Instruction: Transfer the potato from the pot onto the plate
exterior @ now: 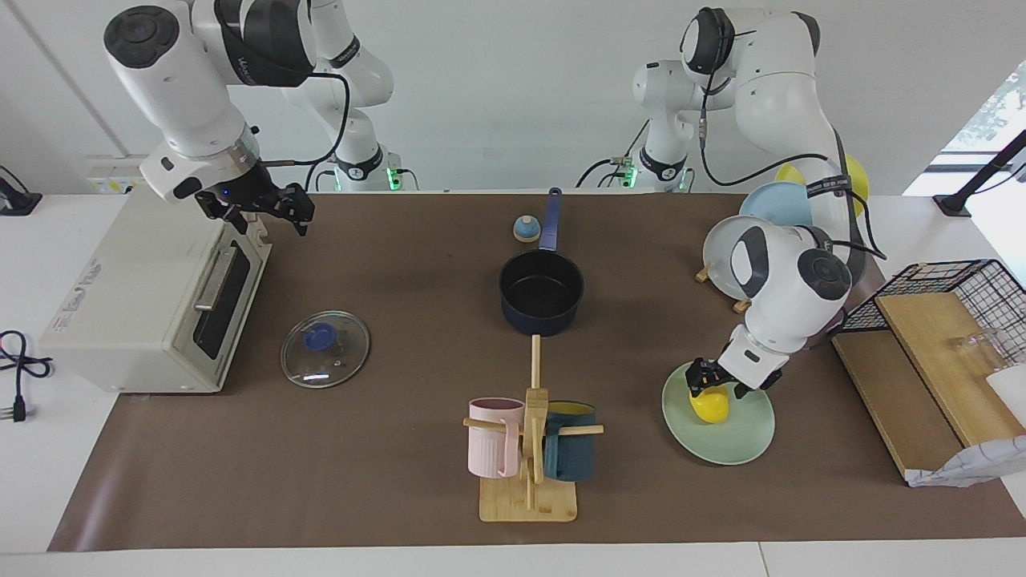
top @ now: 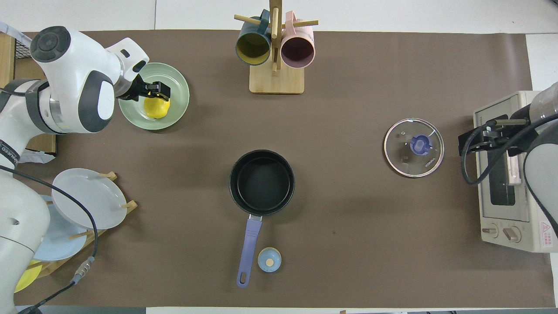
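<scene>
Brown mat [exterior: 401, 497] covers most of the table, white margin showing at all four edges.

One toaster oven [exterior: 152, 296] at the right arm's end, sitting partly off the mat edge. Right arm waits; right gripper [exterior: 276, 210] hangs high by the oven's door side, jaws spread, holding nothing.

One wire basket [exterior: 954, 292] with wooden boards at the left arm's end, off the mat.

One plate rack [top: 87, 209] at the left arm's end, near the robots: three plates in view, grey-white, light blue, yellow.

One mug stand [exterior: 529, 473] at the mat edge farthest from the robots, two mugs on it: pink [exterior: 493, 437] and teal [exterior: 571, 450].

One plate [exterior: 741, 437], mint green, flat on the mat between mug stand and basket. One potato [exterior: 709, 406] lies on it, on the half toward the robots. Left gripper [exterior: 716, 383] sits low over the potato, fingers parted on either side of its top; I can't tell if they touch it. Plate's rim toward the mug stand is bare.

One pot [exterior: 541, 292] mid-mat, nothing in it, handle pointing at the robots. One glass lid [exterior: 325, 349] between pot and oven, apart from both. One small blue knob-like piece [exterior: 526, 229] just beside the handle.

Open mat: wide strips either side of the pot, and between lid and mug stand.
</scene>
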`<state>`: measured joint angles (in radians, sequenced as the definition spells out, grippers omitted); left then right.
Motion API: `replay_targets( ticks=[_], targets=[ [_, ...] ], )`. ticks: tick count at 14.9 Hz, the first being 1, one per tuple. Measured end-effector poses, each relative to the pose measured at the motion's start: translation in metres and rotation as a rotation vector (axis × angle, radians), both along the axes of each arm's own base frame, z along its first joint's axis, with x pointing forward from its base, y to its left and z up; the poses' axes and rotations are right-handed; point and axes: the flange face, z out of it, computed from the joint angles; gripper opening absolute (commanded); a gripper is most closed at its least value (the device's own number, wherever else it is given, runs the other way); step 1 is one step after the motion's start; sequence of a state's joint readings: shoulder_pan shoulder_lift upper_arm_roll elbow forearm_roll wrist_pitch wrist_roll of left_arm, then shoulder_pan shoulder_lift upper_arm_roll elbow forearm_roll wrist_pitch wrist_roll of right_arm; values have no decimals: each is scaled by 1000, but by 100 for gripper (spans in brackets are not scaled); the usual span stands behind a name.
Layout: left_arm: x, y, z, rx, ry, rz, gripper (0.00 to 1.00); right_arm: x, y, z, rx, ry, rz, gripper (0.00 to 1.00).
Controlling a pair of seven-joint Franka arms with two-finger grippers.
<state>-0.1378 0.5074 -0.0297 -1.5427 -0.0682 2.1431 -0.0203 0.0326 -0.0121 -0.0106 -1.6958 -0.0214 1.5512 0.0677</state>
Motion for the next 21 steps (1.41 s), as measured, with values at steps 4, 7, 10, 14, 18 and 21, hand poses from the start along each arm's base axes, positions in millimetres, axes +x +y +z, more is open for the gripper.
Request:
replay_targets(
  ticks=[4,7,10,14,18,21],
  targets=[
    [-18,23,114,7,-38,20,100,0,0,0,0,0,0,100],
    [-58,49,198,12,-36,45,100,0,0,0,0,0,0,100],
    [-108,59,256,26,17,43,100,0,0,0,0,0,0,100],
    [-145,64,268,51,90,36,100,0,0,0,0,0,0,100],
    [-157,63,243,58,149,31,100,0,0,0,0,0,0,100],
    [-159,63,243,58,151,30,100,0,0,0,0,0,0,100]
  ],
)
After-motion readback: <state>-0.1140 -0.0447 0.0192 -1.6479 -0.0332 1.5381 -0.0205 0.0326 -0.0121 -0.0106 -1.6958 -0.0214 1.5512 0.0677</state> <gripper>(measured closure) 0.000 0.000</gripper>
